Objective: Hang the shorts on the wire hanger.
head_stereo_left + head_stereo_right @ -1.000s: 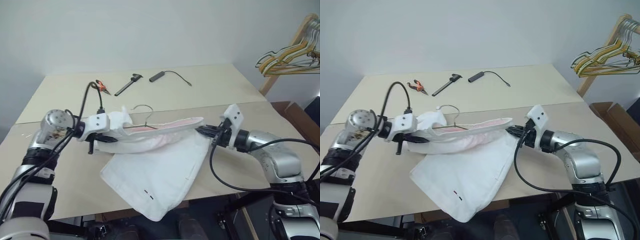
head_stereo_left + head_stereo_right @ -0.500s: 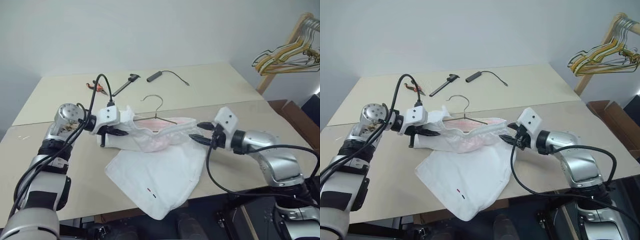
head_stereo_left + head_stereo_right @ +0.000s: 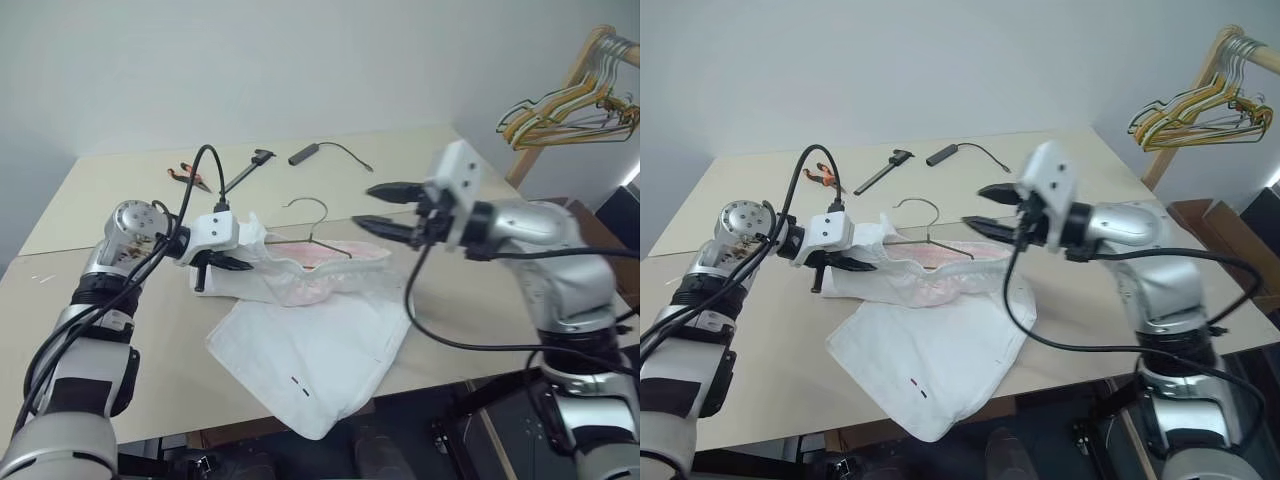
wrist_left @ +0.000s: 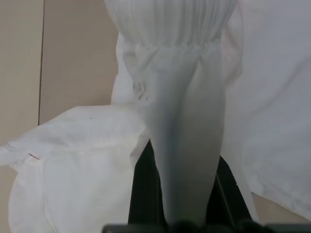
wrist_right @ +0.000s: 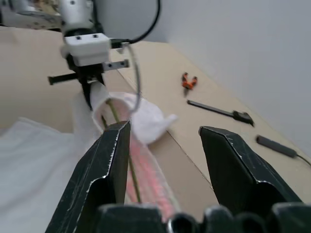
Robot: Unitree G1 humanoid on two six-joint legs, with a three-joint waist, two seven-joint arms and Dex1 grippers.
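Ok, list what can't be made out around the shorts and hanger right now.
- Thin dark wire hanger: its lower bar, head views, inside the waistband of the white fabric shorts.
- Left gripper: finger pads, left wrist view, wrapped by gathered fabric.
- Shorts' far hem: left eye view, hangs past the beige table edge.

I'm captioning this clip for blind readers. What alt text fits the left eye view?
The left gripper is shut on the waistband of white shorts with a wire hanger threaded through them, its hook poking up. The right gripper hovers open above the other waistband end. Small tools lie on the tan table; a bunch of coloured hangers hangs far right.
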